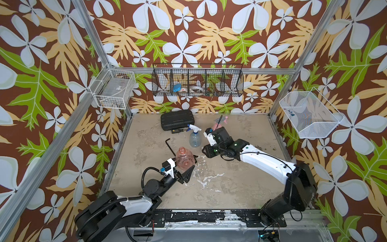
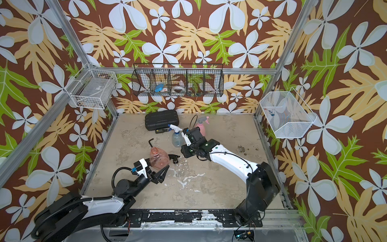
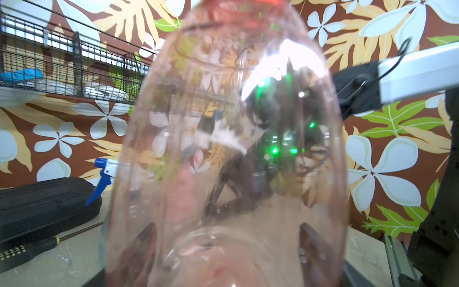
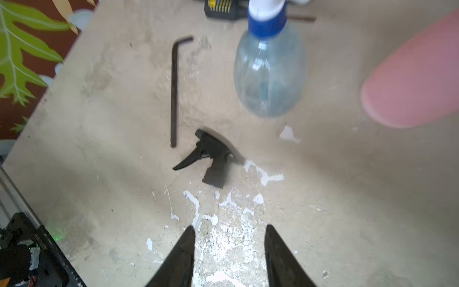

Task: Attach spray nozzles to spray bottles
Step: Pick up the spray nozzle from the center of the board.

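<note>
My left gripper (image 1: 185,168) is shut on the translucent orange spray bottle (image 1: 184,158). The bottle's body fills the left wrist view (image 3: 223,149), and its neck is bare. A black spray nozzle (image 1: 195,157) lies on the table just right of the bottle (image 4: 211,159). The clear bluish bottle (image 1: 195,138) stands with the white and blue nozzle (image 1: 193,127) on it. Behind my right arm, the pink bottle (image 2: 201,128) carries the pink and grey nozzle (image 2: 203,119). My right gripper (image 4: 229,231) hangs open over bare table, short of the black nozzle.
A black hex key (image 1: 170,146) lies left of the orange bottle. A black ribbed case (image 1: 177,120) and a screwdriver (image 1: 177,131) sit at the back. A black wire basket (image 1: 198,80) and two white baskets (image 1: 114,89) (image 1: 310,114) hang on the walls.
</note>
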